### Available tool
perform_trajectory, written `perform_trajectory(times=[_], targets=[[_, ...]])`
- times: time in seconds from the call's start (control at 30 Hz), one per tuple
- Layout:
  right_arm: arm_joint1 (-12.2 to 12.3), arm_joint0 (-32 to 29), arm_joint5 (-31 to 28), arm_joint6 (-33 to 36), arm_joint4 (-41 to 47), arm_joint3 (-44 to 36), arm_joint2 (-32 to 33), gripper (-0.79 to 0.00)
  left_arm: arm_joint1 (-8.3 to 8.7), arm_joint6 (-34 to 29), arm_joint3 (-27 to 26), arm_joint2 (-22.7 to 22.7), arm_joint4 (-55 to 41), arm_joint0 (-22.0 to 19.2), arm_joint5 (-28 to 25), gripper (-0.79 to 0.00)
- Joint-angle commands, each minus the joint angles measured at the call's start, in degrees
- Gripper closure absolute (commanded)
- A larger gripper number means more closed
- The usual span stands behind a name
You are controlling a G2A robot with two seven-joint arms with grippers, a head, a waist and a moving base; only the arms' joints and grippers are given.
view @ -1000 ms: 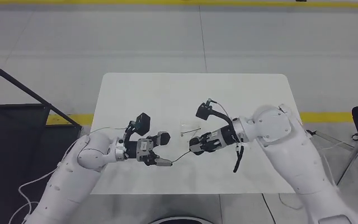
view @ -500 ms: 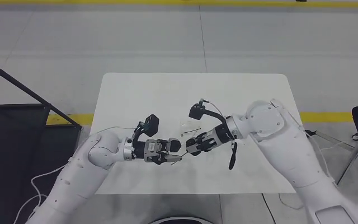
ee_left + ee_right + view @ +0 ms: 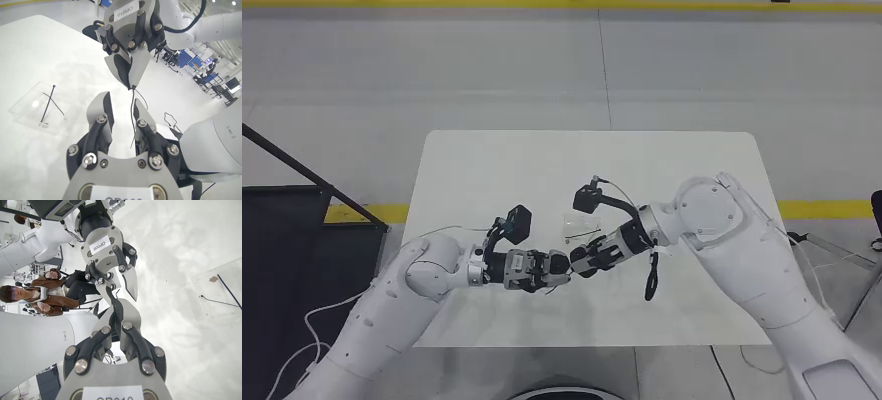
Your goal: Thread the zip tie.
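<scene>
Both grippers have closed in, tips nearly meeting | right gripper [image 3: 131, 86] pinches zip tie [image 3: 132, 108] end, 7 o'clock of table [image 3: 692, 160] centre | left gripper [image 3: 121, 98] fingers spread, strap between them (ungripped) | threading not yet done

Your two arms meet tip to tip, both forearms angled inward and both elbows bent out to the sides. Your left end effector [image 3: 554, 276] points at the right one, and its fingers [image 3: 105, 106] are spread apart. Your right end effector [image 3: 575, 268] faces it with jaws pinched together on the zip tie [image 3: 132, 113]. Its tips sit just beyond the left one's parted fingertips.
</scene>
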Motion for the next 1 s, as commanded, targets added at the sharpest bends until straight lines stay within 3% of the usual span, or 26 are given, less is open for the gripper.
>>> perform_trajectory(times=[0.0,0.1,0.3,0.5,0.57,0.6,0.63,0.77,0.97], targets=[[0.0,0.2,0.1,0.0,0.1,0.1,-0.2,0.0,0.05,0.2,0.1,0.1,0.0,-0.1,0.0,-0.219],[-0.1,0.4,0.2,-0.1,0.2,0.3,-0.5,0.0,0.15,0.4,0.0,0.4,-0.1,-0.2,0.0,-0.185],[-0.2,0.8,0.2,0.0,0.3,0.6,-1.0,0.0,0.39,0.5,0.1,0.8,-0.5,-0.5,0.0,0.0],[-0.2,1.0,0.2,-0.4,0.3,0.7,-1.2,-0.009,0.62,0.8,0.1,1.2,-0.4,-0.7,0.0,0.0],[-0.1,1.0,0.3,-0.7,0.4,0.7,-1.1,-0.52,0.68,1.2,0.2,1.2,-0.5,-0.7,0.0,0.0],[-0.1,1.0,0.3,-0.8,0.4,0.7,-1.0,-0.686,0.71,1.5,0.3,1.1,-0.6,-0.7,0.0,0.0],[0.0,0.9,0.2,-1.2,0.5,0.7,-0.8,-0.785,0.74,2.0,0.5,0.9,-0.7,-0.7,0.0,0.0],[0.6,-0.5,-1.1,-5.7,-1.5,0.1,1.8,-0.785,0.8,4.2,1.0,0.1,-0.8,-0.5,0.7,0.0],[3.1,-7.9,-6.9,-10.9,-2.5,-4.6,9.8,-0.785,0.81,9.6,0.9,-2.0,-1.1,0.7,2.0,0.0]])
